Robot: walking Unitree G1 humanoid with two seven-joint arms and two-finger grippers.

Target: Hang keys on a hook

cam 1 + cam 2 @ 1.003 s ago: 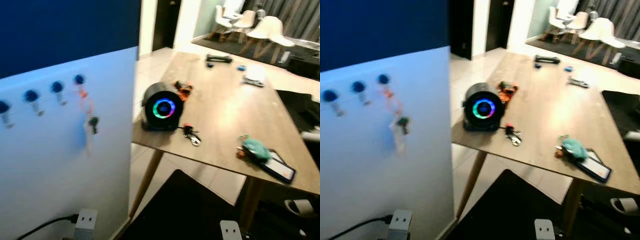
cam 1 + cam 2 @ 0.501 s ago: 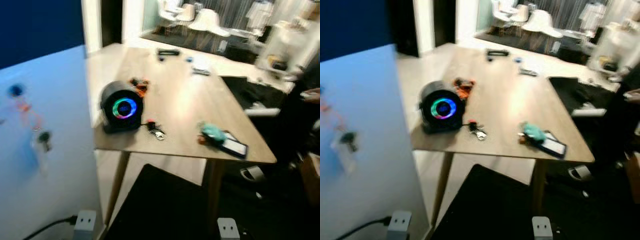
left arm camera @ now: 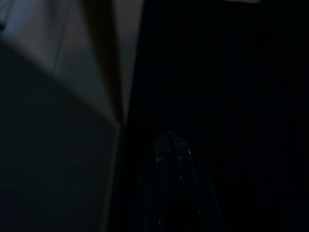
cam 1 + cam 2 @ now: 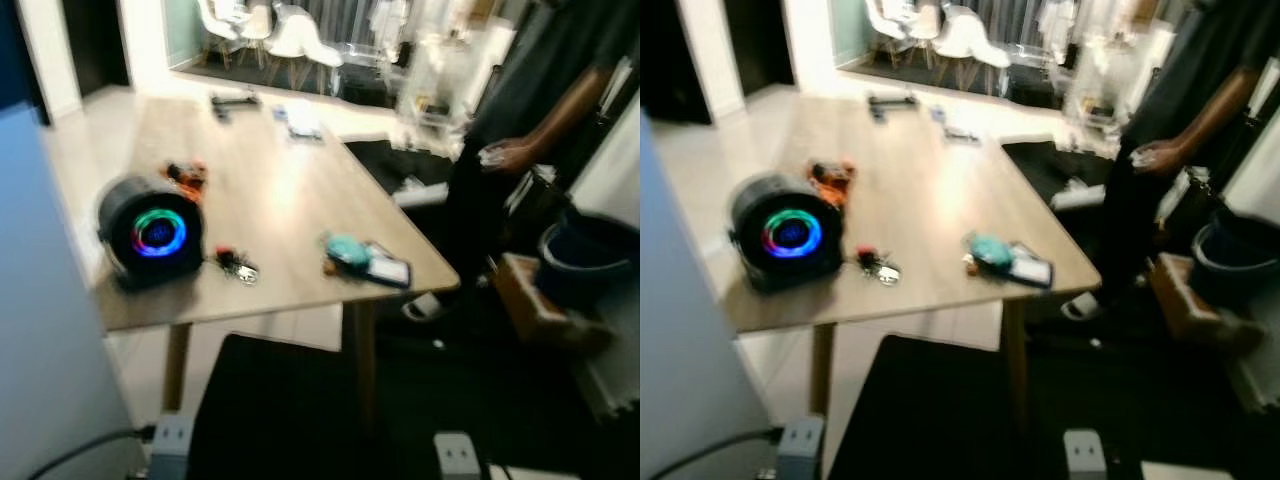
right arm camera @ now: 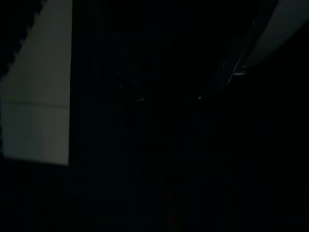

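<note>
Head views are blurred. A wooden worktop (image 4: 290, 200) runs away from the camera, with a white wall panel (image 4: 40, 330) at the left edge of the frame.

Keys: a small bunch of keys (image 4: 236, 265) with a red tag lies flat on the worktop near its front edge, just beside and to the right of a black cylindrical speaker (image 4: 150, 230) whose ring light glows green and blue. The keys are not held by anything.

Other items on the worktop:
- an orange and black cluster (image 4: 186, 175) behind the speaker, too blurred to identify;
- a teal soft object (image 4: 347, 250) near the right edge, touching a dark flat card or phone (image 4: 388, 270);
- a black bar-shaped item (image 4: 235, 99) and a pale flat item (image 4: 301, 128) at the far end.

A dark mat (image 4: 280, 410) lies on the floor under the near edge. The white block (image 4: 172, 438) with a cable in front of the wall panel is part of my left gripper.

A person in dark clothing (image 4: 520, 130) stands at the right of the worktop, one hand (image 4: 497, 156) held at waist height. A dark blue bucket (image 4: 590, 265) stands further right. White chairs (image 4: 290, 35) stand in the far room.

Left wrist view is very dark: a faint glint marks the left gripper (image 3: 170, 159) over the dark floor; cannot tell how its jaws stand. Right wrist view is nearly black, with a pale patch at one side; state of the right jaws cannot be told.
</note>
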